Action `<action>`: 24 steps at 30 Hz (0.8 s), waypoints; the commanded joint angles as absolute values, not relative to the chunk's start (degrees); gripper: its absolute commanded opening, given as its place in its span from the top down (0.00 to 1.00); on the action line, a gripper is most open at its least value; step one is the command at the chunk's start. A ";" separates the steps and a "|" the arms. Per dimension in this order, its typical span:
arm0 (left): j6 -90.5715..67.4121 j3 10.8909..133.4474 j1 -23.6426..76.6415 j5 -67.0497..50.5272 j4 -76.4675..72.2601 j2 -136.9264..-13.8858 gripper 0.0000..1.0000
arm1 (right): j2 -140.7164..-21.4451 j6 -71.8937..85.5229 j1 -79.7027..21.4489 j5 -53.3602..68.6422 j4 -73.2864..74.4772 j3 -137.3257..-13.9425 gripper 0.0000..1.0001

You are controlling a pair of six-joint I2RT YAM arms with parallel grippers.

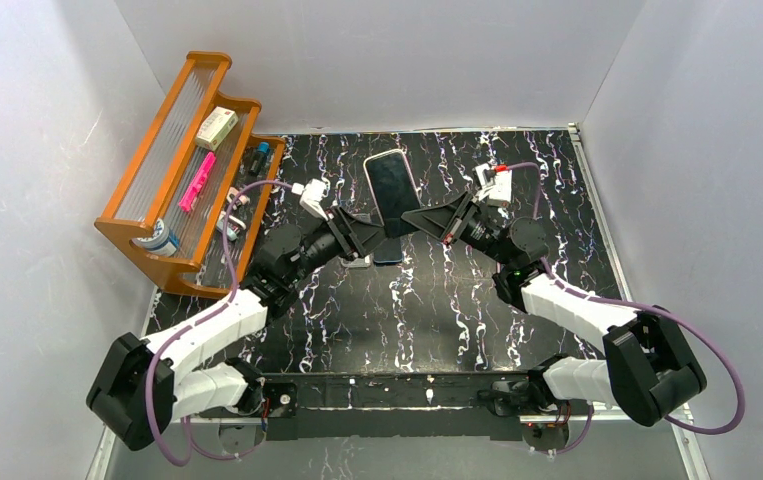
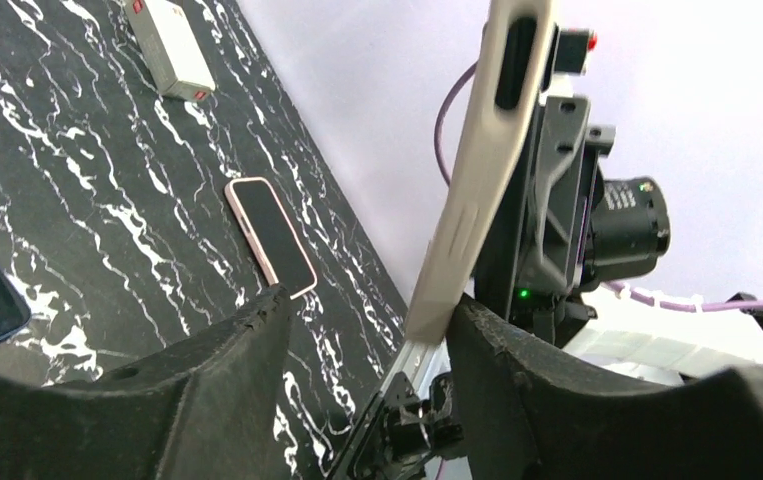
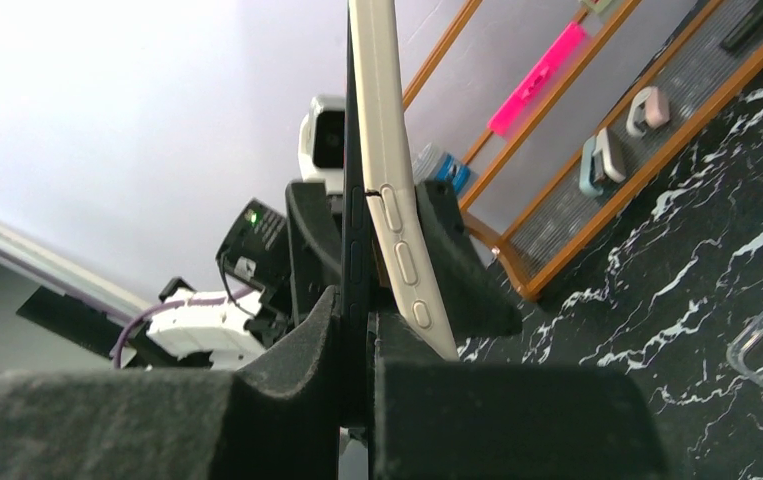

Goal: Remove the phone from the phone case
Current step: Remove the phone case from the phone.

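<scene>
Pinching the glossy black phone [image 1: 392,183] edge-on above the marbled worktop [image 1: 437,300], right fingers [image 3: 257,410] fully closed; left fingers [image 2: 207,380] half-spread straddle the smooth beige phone case [image 3: 387,150], apparently touching one side only

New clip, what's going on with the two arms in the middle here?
The right gripper is shut on the dark edge of a phone, holding it up over the middle of the table. Its beige case splays away from the phone at that end. The left gripper is open, one finger on each side of the case. The phone is not out yet.
</scene>
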State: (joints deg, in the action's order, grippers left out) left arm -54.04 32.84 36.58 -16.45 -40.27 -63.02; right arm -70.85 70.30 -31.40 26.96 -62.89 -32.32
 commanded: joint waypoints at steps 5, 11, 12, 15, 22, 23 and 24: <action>-55.38 39.37 36.30 -15.26 -47.49 -66.03 0.54 | -69.86 71.71 -32.54 35.57 -67.02 -33.97 0.99; -52.10 38.99 36.22 -13.81 -46.23 -66.21 0.92 | -68.69 69.95 -32.52 35.40 -64.57 -34.08 0.99; -50.39 39.06 36.15 -12.75 -43.97 -65.69 0.97 | -68.21 68.89 -32.45 35.25 -63.17 -34.30 0.99; -43.43 40.38 36.12 -6.25 -31.77 -63.52 1.00 | -66.21 65.20 -32.51 34.46 -57.27 -34.72 0.99; -32.69 45.08 35.95 11.20 -5.71 -62.54 1.00 | -61.97 58.13 -32.46 32.28 -46.00 -35.37 0.99; -32.45 45.35 35.90 12.69 -3.88 -62.84 1.00 | -61.67 57.57 -32.43 32.19 -44.73 -35.55 0.99; -32.24 45.78 35.82 13.84 -1.84 -63.23 1.00 | -61.46 57.01 -32.38 31.94 -43.41 -35.55 0.99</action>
State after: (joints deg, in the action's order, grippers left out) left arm -38.28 42.81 36.88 -0.10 -15.51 -63.92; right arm -64.27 61.78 -32.27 31.27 -46.04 -32.36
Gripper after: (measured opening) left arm 0.098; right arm 0.131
